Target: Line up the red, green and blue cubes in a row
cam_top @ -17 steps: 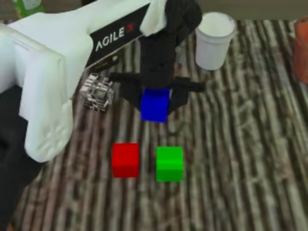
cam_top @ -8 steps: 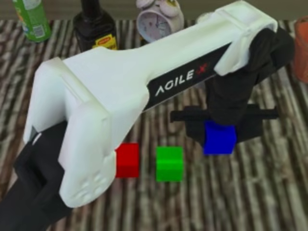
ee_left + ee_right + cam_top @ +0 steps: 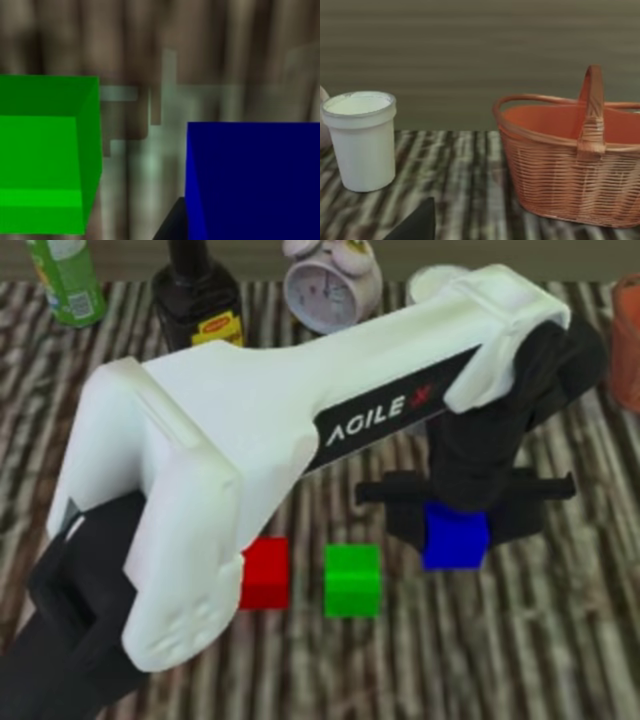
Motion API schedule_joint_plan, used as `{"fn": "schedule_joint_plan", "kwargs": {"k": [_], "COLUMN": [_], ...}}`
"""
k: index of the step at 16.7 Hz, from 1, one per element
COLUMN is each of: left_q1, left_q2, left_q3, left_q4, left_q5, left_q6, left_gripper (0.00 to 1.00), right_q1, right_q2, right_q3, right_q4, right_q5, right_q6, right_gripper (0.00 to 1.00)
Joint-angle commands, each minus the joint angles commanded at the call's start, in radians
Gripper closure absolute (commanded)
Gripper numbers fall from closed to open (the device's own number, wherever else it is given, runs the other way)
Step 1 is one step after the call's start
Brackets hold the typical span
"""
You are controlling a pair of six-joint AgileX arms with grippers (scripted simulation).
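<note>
My left end effector (image 3: 455,530), still clamped on the blue cube (image 3: 454,541), has barely dropped in the last half second and sits just right of the green cube (image 3: 352,580) and red cube (image 3: 264,573), so the row's nearly done.

Occlusions and cut-offs noted across the three views.

Top view: the left arm (image 3: 260,450) covers part of the red cube (image 3: 266,573), most of the white cup (image 3: 432,282) and the lower edge of the alarm clock (image 3: 330,282); the orange basket (image 3: 628,340) is cut by the right edge. Left wrist view: the green cube (image 3: 47,155) and blue cube (image 3: 255,180) both run off the frame. The right gripper is only partly seen, at the bottom of the right wrist view.
</note>
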Motion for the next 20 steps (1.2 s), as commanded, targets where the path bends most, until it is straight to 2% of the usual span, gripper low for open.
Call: {"fn": "schedule_joint_plan", "kwargs": {"k": [4, 9, 20], "left_q1": [0.003, 0.002, 0.002], "left_q2": [0.009, 0.013, 0.013], "left_q3": [-0.15, -0.18, -0.18], "left_q4": [0.16, 0.19, 0.19], "left_q5": [0.0, -0.001, -0.001], "left_q6": [0.0, -0.001, -0.001], "left_gripper": [1.0, 1.0, 0.17], "right_q1": [0.0, 0.0, 0.0], "right_q2": [0.0, 0.0, 0.0], "right_q3": [0.0, 0.0, 0.0], "right_q4": [0.0, 0.0, 0.0], "right_q5": [0.0, 0.0, 0.0], "right_q6": [0.0, 0.0, 0.0], "right_gripper": [0.0, 0.0, 0.0]}}
